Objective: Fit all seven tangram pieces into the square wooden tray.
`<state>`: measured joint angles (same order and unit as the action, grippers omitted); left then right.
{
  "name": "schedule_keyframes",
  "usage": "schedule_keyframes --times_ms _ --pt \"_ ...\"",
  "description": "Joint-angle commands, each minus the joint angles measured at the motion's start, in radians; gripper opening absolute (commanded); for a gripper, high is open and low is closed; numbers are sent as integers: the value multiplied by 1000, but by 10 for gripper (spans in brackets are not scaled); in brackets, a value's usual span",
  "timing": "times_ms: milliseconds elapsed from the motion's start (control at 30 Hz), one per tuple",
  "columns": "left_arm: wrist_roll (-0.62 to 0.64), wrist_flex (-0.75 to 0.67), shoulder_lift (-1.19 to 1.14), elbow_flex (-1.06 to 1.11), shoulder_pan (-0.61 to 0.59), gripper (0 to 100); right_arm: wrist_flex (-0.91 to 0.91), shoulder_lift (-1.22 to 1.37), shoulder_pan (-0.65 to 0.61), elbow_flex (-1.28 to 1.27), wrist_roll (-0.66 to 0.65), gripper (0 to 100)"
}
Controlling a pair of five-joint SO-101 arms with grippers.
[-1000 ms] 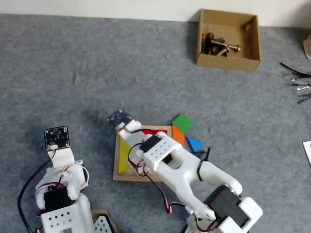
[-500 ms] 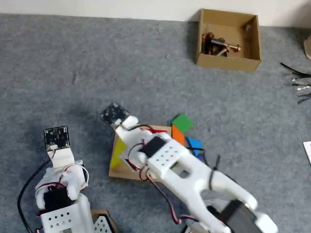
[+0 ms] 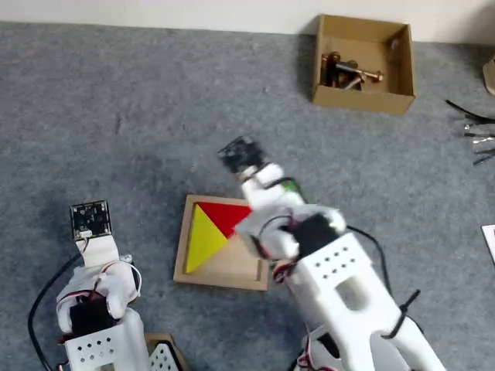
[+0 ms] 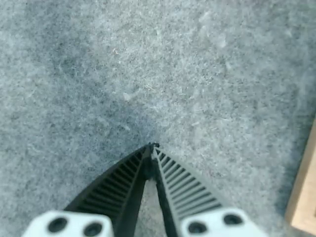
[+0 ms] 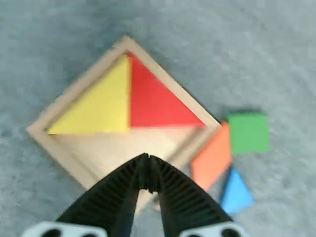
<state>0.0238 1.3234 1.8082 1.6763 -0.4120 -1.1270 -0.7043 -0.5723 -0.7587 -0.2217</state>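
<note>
The square wooden tray [image 3: 232,264] lies on the grey carpet with a yellow triangle [image 3: 201,239] and a red triangle [image 3: 227,216] side by side in its far half. My right arm [image 3: 309,239] stands over the tray's right edge, and a bit of green square [image 3: 291,185] peeks out beside it. In the right wrist view my right gripper [image 5: 147,159] is shut and empty above the tray's [image 5: 111,150] bare part, with the yellow triangle [image 5: 96,111], red triangle [image 5: 155,104], green square [image 5: 248,132], orange piece [image 5: 212,158] and blue triangle [image 5: 236,193] beyond. My left gripper [image 4: 152,146] is shut over bare carpet.
A cardboard box [image 3: 363,94] with metal parts sits at the back right. Loose cables [image 3: 472,127] lie at the right edge. My left arm [image 3: 97,301] is at the front left, and a tray edge [image 4: 303,197] shows in its wrist view.
The right arm has swung from the tray's far left corner over to its right side, uncovering the yellow and red triangles. The tray has turned slightly. The left arm has kept still.
</note>
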Motion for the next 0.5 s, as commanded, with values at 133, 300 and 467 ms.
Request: schedule_keyframes --times_ms 133,300,467 --pt "11 3 5 19 -13 5 -59 73 246 56 -63 32" --pt "11 3 5 19 -13 5 -50 226 282 67 -61 128" --pt "11 3 5 19 -13 5 -51 354 282 134 -60 136"
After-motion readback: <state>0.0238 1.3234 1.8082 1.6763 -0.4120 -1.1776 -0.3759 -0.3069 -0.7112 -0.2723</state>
